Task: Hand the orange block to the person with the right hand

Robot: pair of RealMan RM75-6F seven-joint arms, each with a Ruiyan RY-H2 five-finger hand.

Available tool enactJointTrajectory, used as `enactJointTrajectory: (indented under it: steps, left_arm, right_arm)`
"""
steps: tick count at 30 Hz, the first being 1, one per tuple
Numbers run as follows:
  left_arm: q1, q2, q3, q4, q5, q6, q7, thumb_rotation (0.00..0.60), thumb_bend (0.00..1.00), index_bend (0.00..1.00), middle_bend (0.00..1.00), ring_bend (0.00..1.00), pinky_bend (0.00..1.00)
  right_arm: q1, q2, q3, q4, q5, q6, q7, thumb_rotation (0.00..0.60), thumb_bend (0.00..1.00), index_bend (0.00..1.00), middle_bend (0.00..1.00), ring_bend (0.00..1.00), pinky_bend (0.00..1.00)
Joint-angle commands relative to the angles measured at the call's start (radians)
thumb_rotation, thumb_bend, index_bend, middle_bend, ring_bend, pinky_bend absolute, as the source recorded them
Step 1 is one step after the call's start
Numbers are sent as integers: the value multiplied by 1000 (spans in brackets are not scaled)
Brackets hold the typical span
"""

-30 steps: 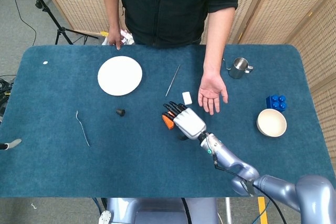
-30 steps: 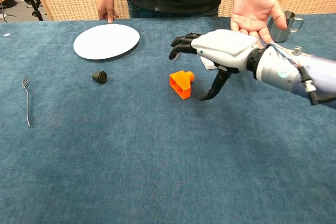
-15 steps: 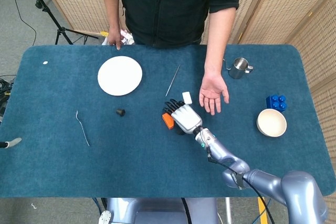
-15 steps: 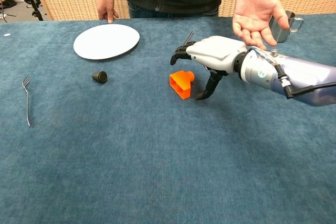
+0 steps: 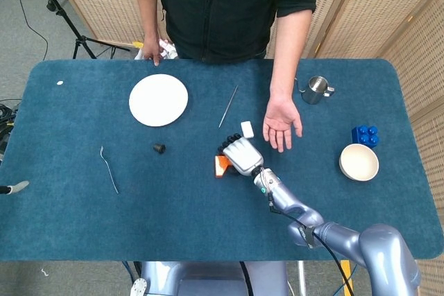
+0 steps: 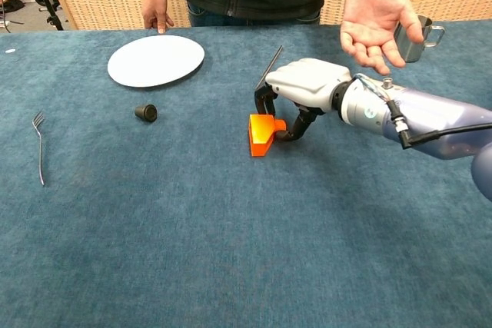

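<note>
Table [image 5: 83,233]: blue cloth top, fills most of the head view and all of the chest view below the top edge.

Person [image 5: 229,12]: dark top, stands at the upper centre of the head view behind the far table edge. Person's open palm [image 5: 281,123] lies face up right of centre; in the chest view it shows at the upper right [image 6: 377,21]. Person's other hand [image 5: 150,52] rests on the far edge, upper left of centre.

Right arm [image 5: 305,216]: silver, enters from the lower right of the head view and runs up towards the centre.

White plate [image 5: 158,100]: upper left of centre, well apart from the block.

Right hand [image 5: 239,155]: centre of frame, knuckles up, directly over the orange block [image 5: 220,165]. Chest view shows the right hand [image 6: 296,101] with fingers curled down around the block [image 6: 260,133]: dark fingertips at its far side, thumb hooked at its near right side, touching it. Block sits on the cloth at frame centre, tilted; whether it is firmly clasped or only enclosed is not certain from these views.

Cream bowl [image 5: 359,162]: right edge area, with a blue brick [image 5: 365,135] just above it.

Metal cup [image 5: 316,89]: upper right, beside the person's forearm.

Fork [image 6: 39,155]: left edge of chest view.

Thin metal rod [image 5: 228,106]: above centre, angled.

White eraser-like piece [image 5: 247,129]: just above the right hand.

Small black cap [image 5: 159,148]: left of the block.

Left hand: just its tip shows at the left edge of the head view.
</note>
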Motion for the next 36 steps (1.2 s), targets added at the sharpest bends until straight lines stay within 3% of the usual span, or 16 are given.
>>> enactJointTrajectory:
  steps: [1, 5, 12, 22, 29, 36]
  left_arm:
    - [0, 1, -1, 0, -3, 0, -1, 600, 0, 0, 0, 0, 0]
    - [0, 0, 0, -1, -2, 1, 0, 600, 0, 0, 0, 0, 0]
    - [0, 1, 3, -7, 5, 4, 8, 600, 0, 0, 0, 0, 0]
    - [5, 5, 9, -13, 19, 18, 6, 600, 0, 0, 0, 0, 0]
    - [14, 8, 14, -23, 34, 40, 10, 600, 0, 0, 0, 0, 0]
    - [16, 10, 17, -30, 37, 45, 17, 600, 0, 0, 0, 0, 0]
  right_arm:
    - [-3, 2, -8, -7, -7, 16, 9, 600, 454, 450, 434, 288, 258]
    - [-15, 31, -17, -56, -22, 53, 34, 600, 515, 463, 440, 291, 258]
    - [-45, 112, -24, -179, -46, 120, 81, 600, 519, 477, 454, 301, 260]
    - [-141, 341, -3, -382, -103, 334, 41, 600, 521, 488, 454, 307, 261]
    - [-198, 407, 9, -349, -101, 435, -23, 600, 520, 488, 445, 315, 261]
    - [-226, 367, -6, -242, -111, 494, -79, 600, 519, 488, 419, 322, 261]
